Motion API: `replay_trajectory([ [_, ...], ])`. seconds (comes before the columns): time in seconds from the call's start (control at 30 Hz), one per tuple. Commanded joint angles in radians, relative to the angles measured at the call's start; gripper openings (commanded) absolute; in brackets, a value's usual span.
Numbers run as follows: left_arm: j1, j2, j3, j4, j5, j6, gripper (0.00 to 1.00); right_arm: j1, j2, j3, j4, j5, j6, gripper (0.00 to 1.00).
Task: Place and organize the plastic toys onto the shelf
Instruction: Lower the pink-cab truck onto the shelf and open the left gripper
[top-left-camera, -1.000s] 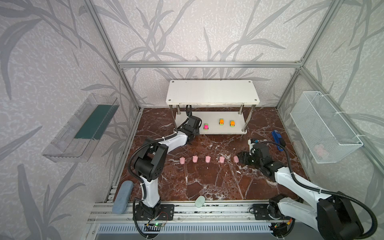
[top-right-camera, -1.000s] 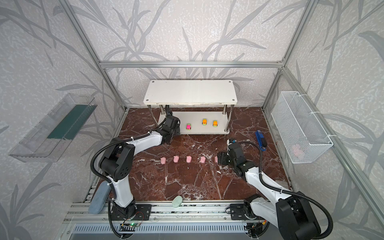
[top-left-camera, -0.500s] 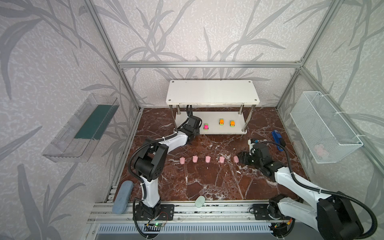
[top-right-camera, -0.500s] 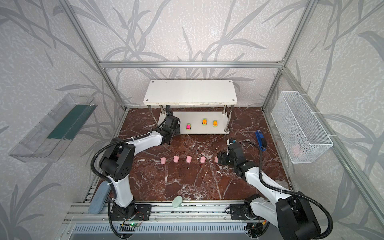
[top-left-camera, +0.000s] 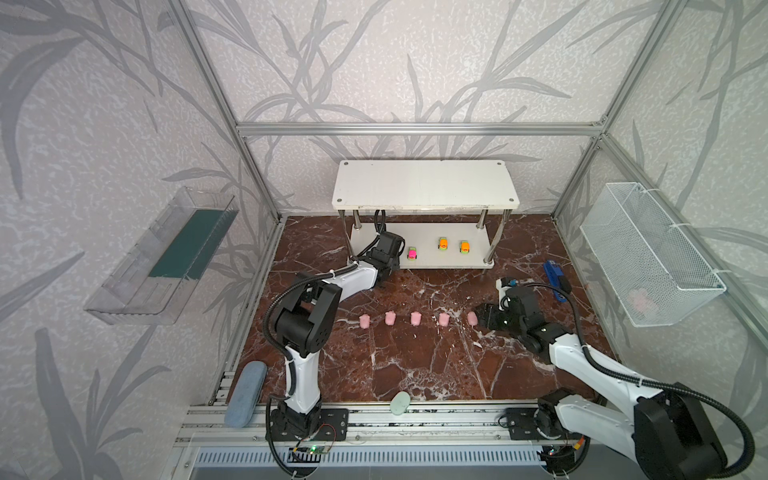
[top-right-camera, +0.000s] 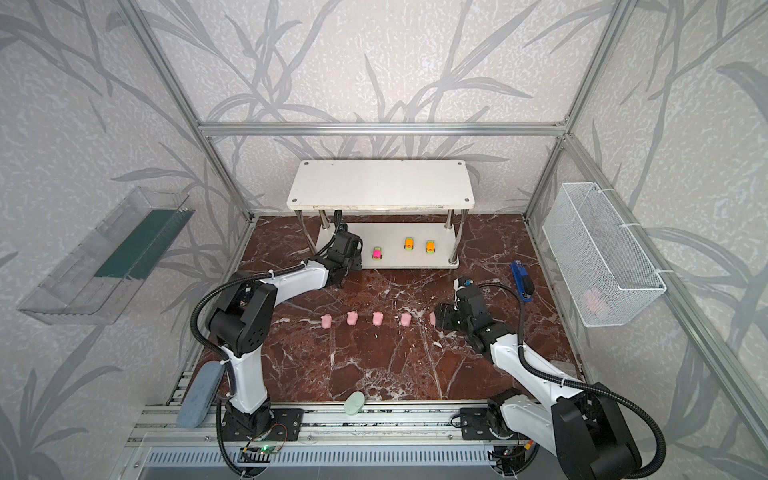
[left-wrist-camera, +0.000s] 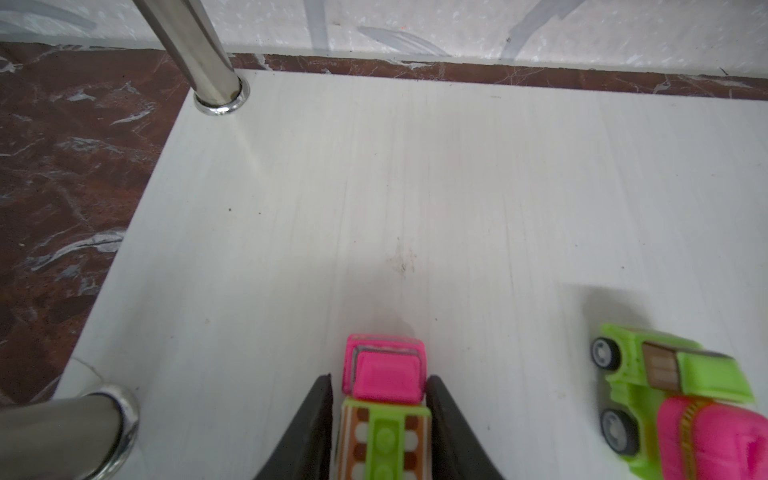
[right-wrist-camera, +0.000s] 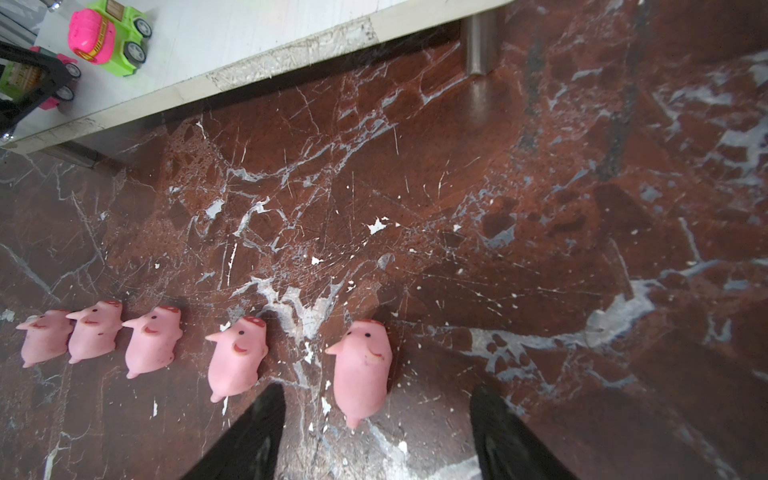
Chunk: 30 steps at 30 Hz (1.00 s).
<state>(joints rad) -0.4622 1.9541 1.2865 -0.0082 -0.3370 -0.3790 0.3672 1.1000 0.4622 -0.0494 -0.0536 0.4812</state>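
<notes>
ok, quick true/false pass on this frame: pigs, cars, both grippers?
1. Five pigs stand in a row on the marble tabletop. True.
2. The shelf holds no cars. False: two orange cars sit on the shelf's lower board.
3. The right gripper is shut on a pig. False: the right gripper is open around the end pig, not touching it.
4. A pink-and-green car sits between the left gripper's jaws. True.

- White shelf (top-left-camera: 424, 183): two boards on chrome posts, far middle of the desk (top-left-camera: 415, 374).
- Lower board: two pink-green cars (left-wrist-camera: 384, 399) on the left, two orange cars (top-left-camera: 443, 244) on the right, all upright.
- Five pink pigs (top-left-camera: 415, 318): a left-to-right row on the desk, nearer than the shelf.
</notes>
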Motion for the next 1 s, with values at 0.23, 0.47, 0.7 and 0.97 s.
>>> replay_trajectory([
  [0.23, 0.019, 0.045, 0.062, -0.011, -0.02, -0.003, 0.36, -0.01, -0.012, -0.016, -0.005, 0.005, -0.009, 0.71],
  [0.47, 0.031, 0.06, 0.076, -0.001, -0.011, 0.005, 0.36, -0.012, -0.017, -0.017, -0.006, 0.003, -0.01, 0.71],
  [0.7, 0.03, 0.0, 0.007, 0.074, 0.005, -0.003, 0.48, -0.013, -0.012, -0.014, -0.003, -0.002, -0.01, 0.71],
  [0.97, 0.027, -0.088, -0.06, 0.124, 0.095, 0.023, 0.66, -0.013, 0.001, -0.007, 0.005, -0.009, -0.009, 0.71],
])
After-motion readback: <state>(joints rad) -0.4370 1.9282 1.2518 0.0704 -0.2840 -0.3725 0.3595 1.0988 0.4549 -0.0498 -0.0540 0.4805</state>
